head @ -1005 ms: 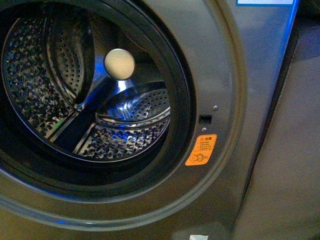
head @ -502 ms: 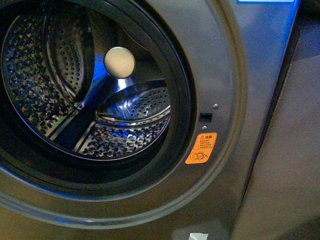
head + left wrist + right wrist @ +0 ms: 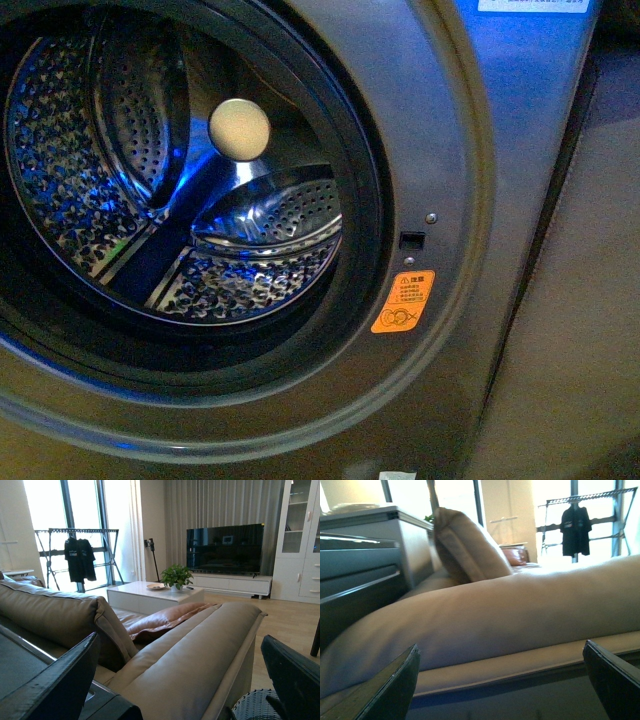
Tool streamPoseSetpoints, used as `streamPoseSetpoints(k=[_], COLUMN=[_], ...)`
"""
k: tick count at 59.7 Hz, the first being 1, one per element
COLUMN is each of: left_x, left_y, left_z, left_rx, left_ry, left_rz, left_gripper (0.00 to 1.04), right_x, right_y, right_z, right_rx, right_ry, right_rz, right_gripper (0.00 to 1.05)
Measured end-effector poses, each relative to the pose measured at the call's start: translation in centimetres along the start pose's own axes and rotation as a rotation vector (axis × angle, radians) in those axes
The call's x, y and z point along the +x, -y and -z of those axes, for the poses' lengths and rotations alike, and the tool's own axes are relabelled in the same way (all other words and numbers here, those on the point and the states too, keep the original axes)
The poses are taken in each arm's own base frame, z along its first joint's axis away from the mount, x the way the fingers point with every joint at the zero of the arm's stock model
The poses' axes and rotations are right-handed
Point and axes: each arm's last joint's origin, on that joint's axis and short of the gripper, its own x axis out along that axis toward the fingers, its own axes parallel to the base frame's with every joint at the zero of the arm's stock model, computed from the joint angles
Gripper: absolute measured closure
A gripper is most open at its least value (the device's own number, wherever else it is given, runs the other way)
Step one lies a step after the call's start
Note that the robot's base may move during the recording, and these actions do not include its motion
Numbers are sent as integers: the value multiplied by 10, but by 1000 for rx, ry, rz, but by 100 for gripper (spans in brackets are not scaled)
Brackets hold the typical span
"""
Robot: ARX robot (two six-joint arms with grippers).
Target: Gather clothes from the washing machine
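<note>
Washer: washing machine [image 3: 455, 130] filled the front view, grey front panel, porthole off to the left side of frame.
Mouth edge: black door seal [image 3: 372, 200] ringed the opening; no door across it in this view, mouth stood unobstructed.
Drum: perforated steel drum [image 3: 70, 170] visible w/ blue glints; round cream disc [image 3: 240, 128] at the back centre; raised paddle [image 3: 270, 215] low in the drum.
Clothes: none seen in the visible part of the drum; upper-left part of the mouth cut off by frame, cannot tell there.
Sticker: orange warning sticker [image 3: 403, 301] on the panel just right of the seal, below a small black latch slot [image 3: 411, 240].
Right edge: washer's side edge ran beside a plain grey surface [image 3: 580, 330].
Left tool: left tool [image 3: 180, 680] spread wide, nothing between the tips; beige sofa [image 3: 200, 650] behind it, wicker basket [image 3: 257, 707] rim near one finger.
Right tool: right tool [image 3: 502, 685] also spread wide, holding nothing; sofa cushion [image 3: 465, 547] and sofa back beyond.
Arms: neither seen in front view.
</note>
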Motion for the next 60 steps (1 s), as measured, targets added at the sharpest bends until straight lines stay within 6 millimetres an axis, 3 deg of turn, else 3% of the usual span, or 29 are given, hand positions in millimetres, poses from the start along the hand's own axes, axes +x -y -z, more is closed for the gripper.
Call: streamPoseSetpoints(k=[11,20,22,29,36,45,48,51,53,57,60], left_x=[0,0,0,0,0,0,1,0,-12,-69,-99], left_y=[0,0,0,0,0,-1,-5,-16,-34,-84,-101], left_z=[0,0,0,0,0,-4,-3,-2,-1,1,0], left_rx=[0,0,0,0,0,10,34,48,49,49,40], left_ry=[0,0,0,0,0,-27,-40,-76,-152,-333,-356], left_rz=[0,0,0,0,0,-37,-75,-144,-261,-598,-724], left_gripper=[7,7,7,7,7,7,7,7,7,7,7], right_x=[-17,-35,-39,-58,-69,-79,-82,-85,-87,-91,-93], right_y=[-82,-126,-134,-137,-128,-127,-126,-126,-126,-125,-125], right_z=[44,83,93,128,133,142,144,146,147,149,151], right_rx=[96,147,114,-38,-85,-96,-99,-99,-99,-99,-100], right_ry=[22,3,-71,-288,-267,-274,-275,-274,-272,-271,-272], right_rz=[-94,-137,-94,-64,-45,-52,-52,-52,-52,-53,-46], right_gripper=[7,8,14,36,66,96,104,102,102,102,102])
